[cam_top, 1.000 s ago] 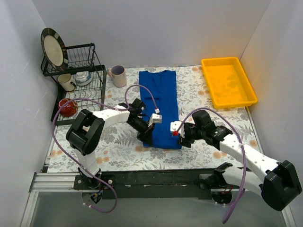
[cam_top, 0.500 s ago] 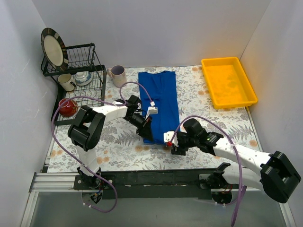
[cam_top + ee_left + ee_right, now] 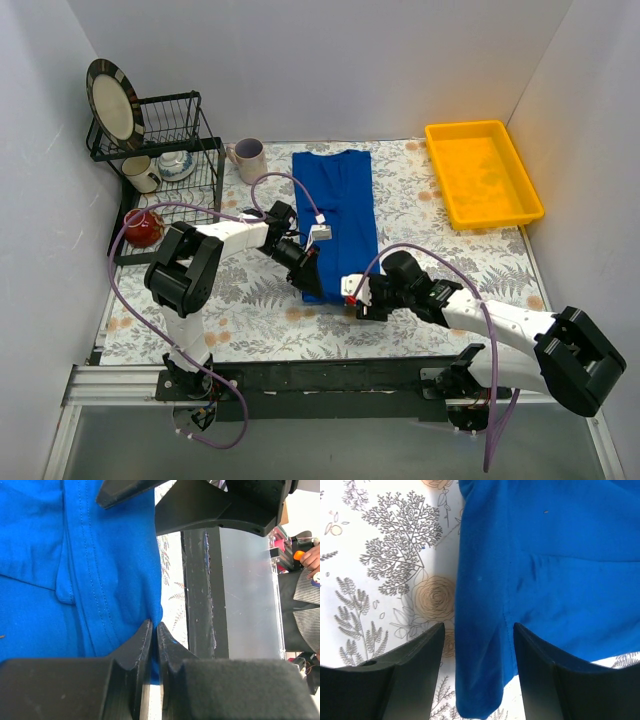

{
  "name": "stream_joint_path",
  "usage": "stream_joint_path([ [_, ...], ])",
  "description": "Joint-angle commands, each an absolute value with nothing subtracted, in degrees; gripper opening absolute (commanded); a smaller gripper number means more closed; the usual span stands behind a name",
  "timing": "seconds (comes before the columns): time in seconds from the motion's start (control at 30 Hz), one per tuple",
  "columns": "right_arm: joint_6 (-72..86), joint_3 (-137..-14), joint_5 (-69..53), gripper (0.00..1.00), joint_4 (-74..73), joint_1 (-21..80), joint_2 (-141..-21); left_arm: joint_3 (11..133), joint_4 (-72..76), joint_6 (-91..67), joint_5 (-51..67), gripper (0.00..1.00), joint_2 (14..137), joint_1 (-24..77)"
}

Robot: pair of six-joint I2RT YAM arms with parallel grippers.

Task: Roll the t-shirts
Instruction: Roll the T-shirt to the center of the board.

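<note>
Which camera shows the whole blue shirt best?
The top camera: the folded t-shirt lies there in full length. The left wrist view shows only a seam close up, the right wrist view only its near corner.

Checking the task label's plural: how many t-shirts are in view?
1. A blue t-shirt lies folded in a long strip on the table, its near edge pinched by the left hand, the open right hand straddling a corner. Another could lie hidden beneath it.
</note>
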State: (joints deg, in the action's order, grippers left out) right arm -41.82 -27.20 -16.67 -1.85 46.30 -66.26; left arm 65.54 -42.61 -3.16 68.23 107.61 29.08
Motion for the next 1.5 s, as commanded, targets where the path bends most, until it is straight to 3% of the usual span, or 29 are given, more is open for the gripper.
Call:
stream_joint_path([
  [0.0,-40.96,-27.51,-15.12,0.52,2.11,46.67,-68.55,67.59,-43.59,-1.23,70.4,0.04,107.75,28.57],
  [0.07,-41.04,-27.51,-15.03,0.35,2.2,46.67,-68.91,67.85,-43.77,-0.97,69.36,0.12,107.49,28.3],
  [0.1,-40.78,-27.51,-14.86,0.19,2.28,46.67,-69.08,67.85,-43.86,-0.88,68.56,0.2,107.14,28.21],
  [0.13,-40.43,-27.68,-14.42,0.12,2.29,46.67,-69.08,67.85,-44.12,-0.36,67.77,0.32,106.7,27.95],
  [0.2,-39.29,-27.95,-13.54,0.01,1.76,46.5,-69.17,67.15,-44.3,2.19,64.1,0.38,104.25,27.77],
  [0.37,-36.57,-30.49,-17.48,0.01,-4.91,46.23,-68.55,54.36,-31.4,1.93,54.59,0.65,88.82,28.47],
  [0.53,-33.84,-31.38,-17.84,0.01,-6.06,46.06,-68.82,46.33,-17.59,-1.3,47.82,0.73,81.66,30.76],
  [1.13,-29.79,-31.82,-18.63,0.01,-6.24,44.82,-70.22,36.83,-4.58,0.62,40.26,0.73,82.7,41.31],
  [1.27,-30.23,-31.82,-19.6,0.01,-6.76,44.74,-70.58,39.27,-3.16,-2.43,37.8,0.63,86.48,41.48],
  [1.37,-31.63,-32.17,-21.17,0.01,-8.6,44.74,-70.49,41.82,-7.44,-3.43,38.05,0.45,87.89,40.61],
  [1.4,-32.34,-32.43,-21.53,0.01,-9.57,44.74,-70.49,42.53,-9.12,-3.78,39.1,0.33,87.98,40.17],
  [1.47,-34.7,-34.35,-23.1,0.01,-14.55,44.3,-70.49,43.68,-14.9,-4.13,42.7,0.27,87.8,38.25],
])
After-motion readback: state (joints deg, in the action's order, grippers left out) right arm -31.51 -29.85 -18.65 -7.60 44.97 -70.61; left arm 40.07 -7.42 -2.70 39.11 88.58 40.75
